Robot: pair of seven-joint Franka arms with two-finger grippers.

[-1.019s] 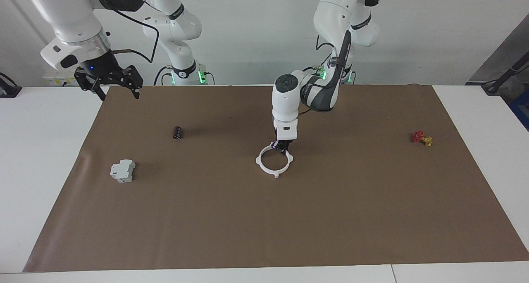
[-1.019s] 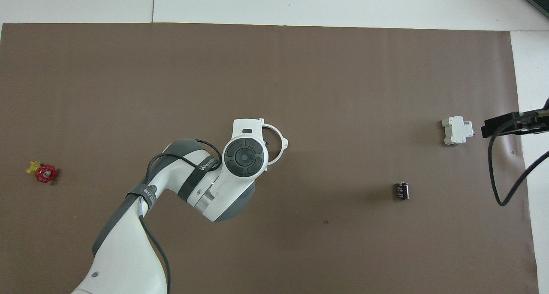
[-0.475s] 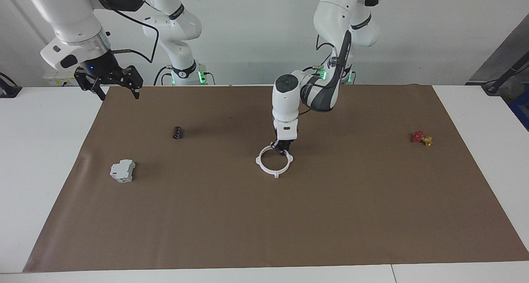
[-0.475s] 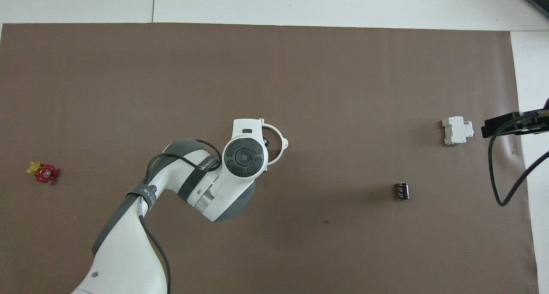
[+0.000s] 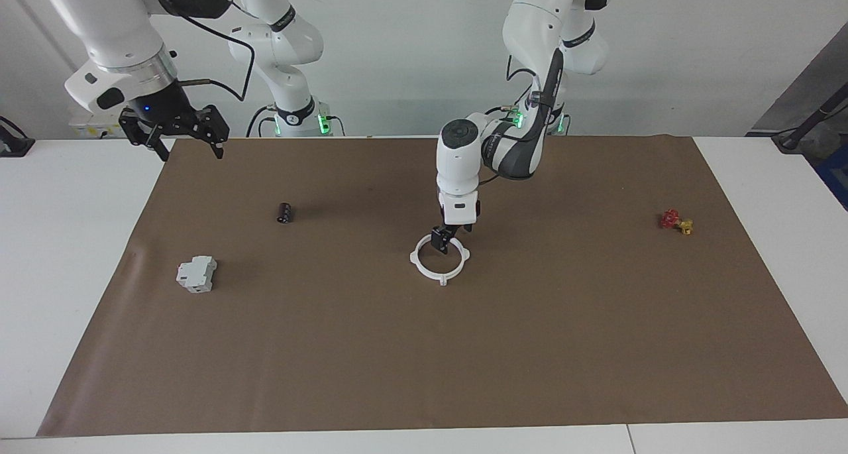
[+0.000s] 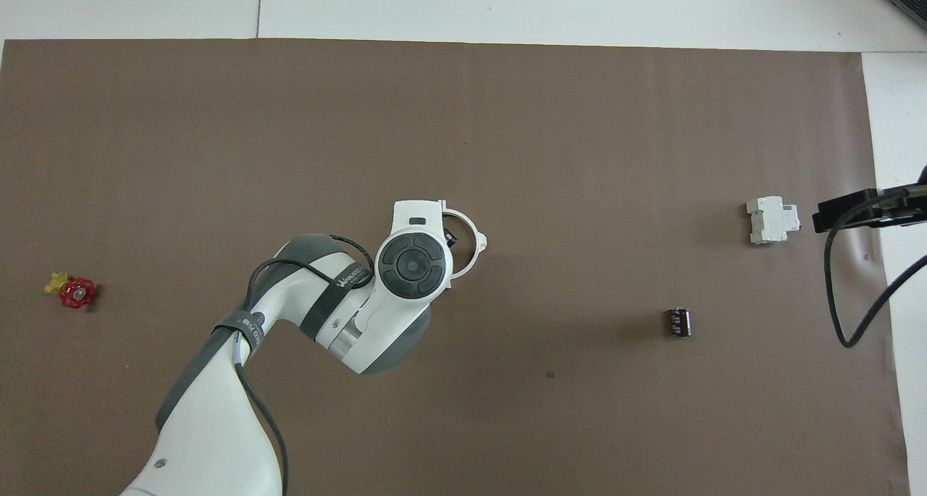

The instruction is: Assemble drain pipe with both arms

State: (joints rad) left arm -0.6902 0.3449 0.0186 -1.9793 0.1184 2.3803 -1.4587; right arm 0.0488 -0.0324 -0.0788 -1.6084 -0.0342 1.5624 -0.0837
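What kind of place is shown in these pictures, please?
Probably a robotics lab: two Franka arms at a white table covered by a brown mat, with small test parts like a white ring and a breaker-like block.

The brown mat (image 5: 424,348) lies bare from about 4 through 8 o'clock of the drain pipe (image 5: 440,258) in the facing view, so a gripper could pass there freely. At its 12 o'clock the left gripper (image 5: 446,237) hangs low over the ring's rim, seemingly just above it, with its arm blocking that approach. Well apart stand the black cylinder (image 5: 284,212) at 10 o'clock, the grey-white block (image 5: 196,274) at 9, the red-and-yellow valve (image 5: 676,221) at 3, while the right gripper (image 5: 187,136) waits raised over the mat's edge.
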